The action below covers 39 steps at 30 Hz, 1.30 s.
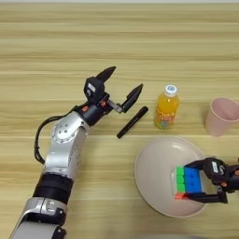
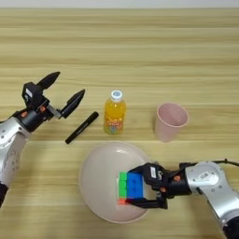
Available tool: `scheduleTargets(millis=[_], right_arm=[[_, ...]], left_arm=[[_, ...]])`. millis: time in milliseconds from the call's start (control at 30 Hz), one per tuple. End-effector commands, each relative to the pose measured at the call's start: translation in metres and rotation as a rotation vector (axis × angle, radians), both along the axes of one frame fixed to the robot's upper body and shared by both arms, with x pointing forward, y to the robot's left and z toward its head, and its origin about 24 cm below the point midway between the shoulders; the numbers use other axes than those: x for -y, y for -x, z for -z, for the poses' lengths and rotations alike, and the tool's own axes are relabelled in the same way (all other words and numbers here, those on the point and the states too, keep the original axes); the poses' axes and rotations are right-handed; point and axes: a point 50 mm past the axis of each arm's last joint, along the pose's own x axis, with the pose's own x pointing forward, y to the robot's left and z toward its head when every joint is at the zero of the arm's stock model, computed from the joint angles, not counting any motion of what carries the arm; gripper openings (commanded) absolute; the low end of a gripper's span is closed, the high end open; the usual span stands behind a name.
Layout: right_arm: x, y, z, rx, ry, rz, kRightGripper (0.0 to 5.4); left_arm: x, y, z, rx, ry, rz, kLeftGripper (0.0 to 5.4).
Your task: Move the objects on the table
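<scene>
This looks like a robot test bench in a lab rather than a home. A bare light-wood table (image 1: pixel 116 42) fills the view, and on it lies an unrelated mix: juice bottle (image 1: pixel 166 107), pen (image 1: pixel 132 122), puzzle cube (image 1: pixel 188 182), pink cup (image 1: pixel 221 116) and plate (image 1: pixel 154 172).

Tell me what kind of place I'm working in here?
Probably a test bench rather than a home: a bare wooden table with an unrelated mix of juice bottle, pen, pink cup, and a puzzle cube on a plate.
</scene>
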Motion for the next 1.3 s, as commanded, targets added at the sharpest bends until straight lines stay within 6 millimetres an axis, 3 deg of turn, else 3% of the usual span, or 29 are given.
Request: scheduleTargets(millis=[33, 200, 467, 833, 1000, 1300], right_arm=[[0.0, -0.001, 0.004, -0.003, 0.023, 0.003, 3.3], [-0.003, -0.005, -0.002, 0.027, 0.003, -0.002, 3.3], [-0.003, -0.019, -0.03, 0.137, -0.045, 0.009, 3.3], [0.001, -0.043, -0.069, 0.263, -0.131, 0.15, 3.3], [0.016, -0.048, -0.085, 0.301, -0.149, 0.21, 3.3], [0.054, -0.032, -0.084, 0.29, -0.091, 0.307, 3.3]], left_arm=[[-0.002, -0.003, -0.007, 0.022, -0.001, 0.004, 5.4], [-0.003, -0.003, -0.007, 0.024, -0.005, 0.004, 5.4], [-0.002, -0.003, -0.007, 0.024, -0.004, 0.002, 5.4], [-0.002, -0.005, -0.006, 0.023, -0.004, -0.004, 5.4], [-0.004, -0.005, -0.007, 0.025, -0.007, -0.008, 5.4], [-0.006, -0.006, -0.007, 0.027, -0.009, -0.015, 5.4]])
